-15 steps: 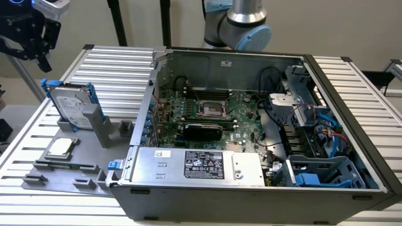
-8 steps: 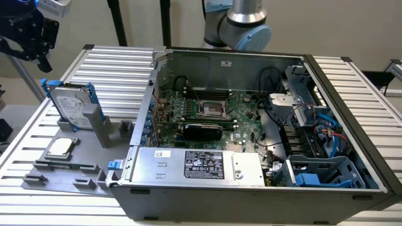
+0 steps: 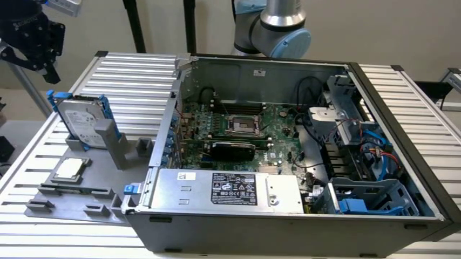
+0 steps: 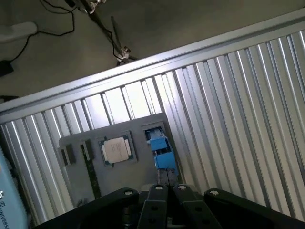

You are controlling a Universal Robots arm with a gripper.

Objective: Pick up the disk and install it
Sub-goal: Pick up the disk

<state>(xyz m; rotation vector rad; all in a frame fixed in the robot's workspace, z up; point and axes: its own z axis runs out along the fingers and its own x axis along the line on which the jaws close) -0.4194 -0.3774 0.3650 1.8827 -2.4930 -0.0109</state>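
One open dark-grey computer tower case (image 3: 288,232) is laid on its side on the ribbed aluminium tabletop (image 3: 129,70). Along its near wall a silver power supply box with a black-and-white label (image 3: 230,189) is seen, and in its near right corner a blue plastic drive cage (image 3: 374,197). Left of the case a flat grey fixture plate (image 3: 72,200) is set on the tabletop. A small square silver CPU chip (image 3: 68,168) (image 4: 116,150) is seated on the plate's near part. Just beyond it the disk, a silver-grey hard drive with a white label in a blue carrier (image 3: 81,121) (image 4: 161,151), is stood upright on edge in a grey holder (image 3: 108,140), outside the case. Farther in, the green motherboard (image 3: 245,124) is seen on the case floor. At the far left the black hand (image 3: 30,51) (image 4: 167,205) is hung above the tabletop, apart from the disk. Its fingers are pressed together. Behind the case's far wall the silver and blue robot arm (image 3: 277,27) is seen.
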